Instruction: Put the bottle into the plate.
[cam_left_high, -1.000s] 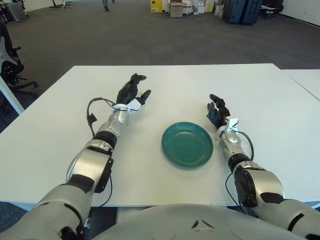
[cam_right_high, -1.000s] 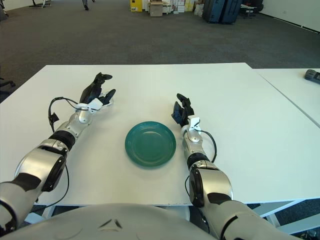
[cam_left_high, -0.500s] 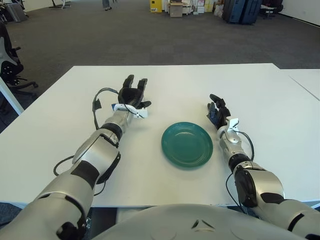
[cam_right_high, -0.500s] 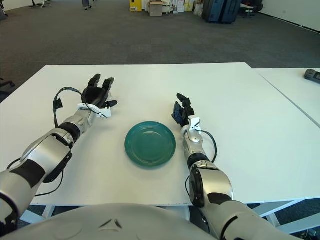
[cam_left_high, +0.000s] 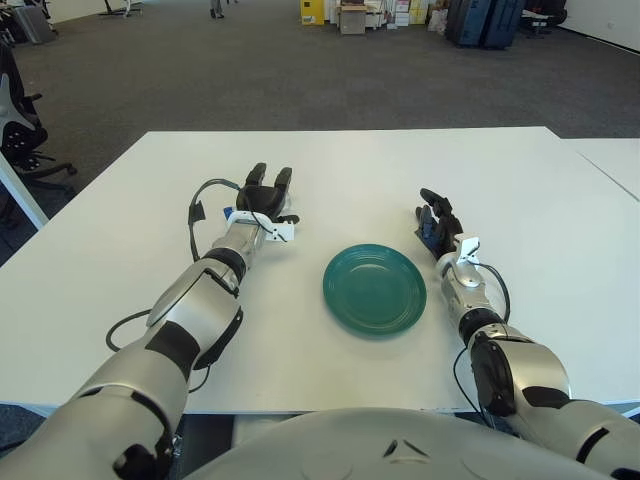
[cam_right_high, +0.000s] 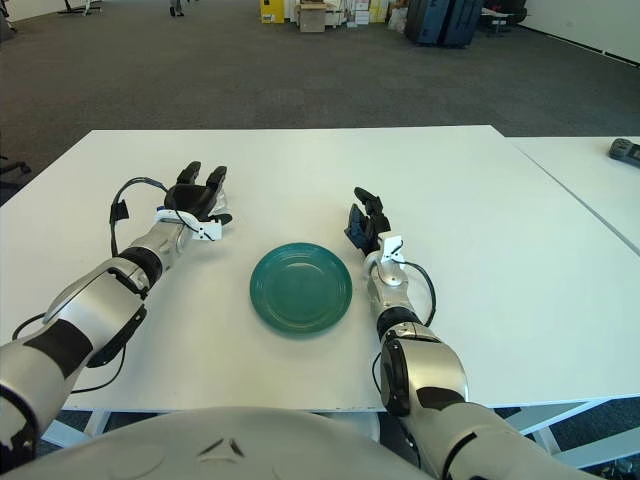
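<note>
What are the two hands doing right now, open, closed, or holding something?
Left hand: open, fingers spread, flat over the white table, holding nothing.
Right hand: open, fingers relaxed, holding nothing, beside the round green plate.

clear bottle partly visible at the left hand, neighbouring table (cam_right_high: 600, 185) cut by right frame edge, dark object (cam_right_high: 625, 150) on it cropped and unidentifiable, office chair (cam_left_high: 18, 120) cut at upper left, boxes (cam_left_high: 355, 14) and cases along top edge too small to identify
</note>
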